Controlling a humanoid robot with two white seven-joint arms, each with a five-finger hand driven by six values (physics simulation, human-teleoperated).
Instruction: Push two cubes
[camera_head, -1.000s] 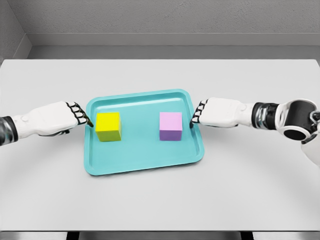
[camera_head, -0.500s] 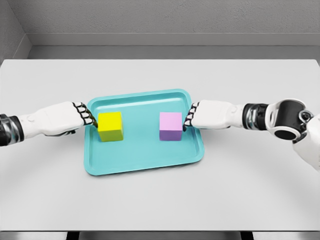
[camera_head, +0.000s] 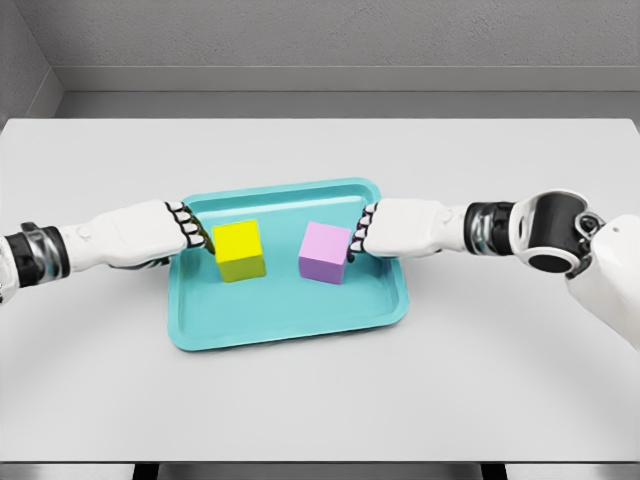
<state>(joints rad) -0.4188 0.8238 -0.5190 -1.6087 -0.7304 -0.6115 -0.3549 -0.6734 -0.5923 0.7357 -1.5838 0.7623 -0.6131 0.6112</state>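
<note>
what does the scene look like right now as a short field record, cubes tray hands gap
tray: teal tray on a white table
yellow cube: yellow cube inside the tray, left of middle
purple cube: purple cube inside the tray, right of middle, slightly turned
left hand: left hand, fingers curled, knuckles against the yellow cube's left side
right hand: right hand, fingers curled, against the purple cube's right side
gap: the cubes are apart, teal floor visible between them
grasp: neither cube is held, only pressed from the outer side
</note>
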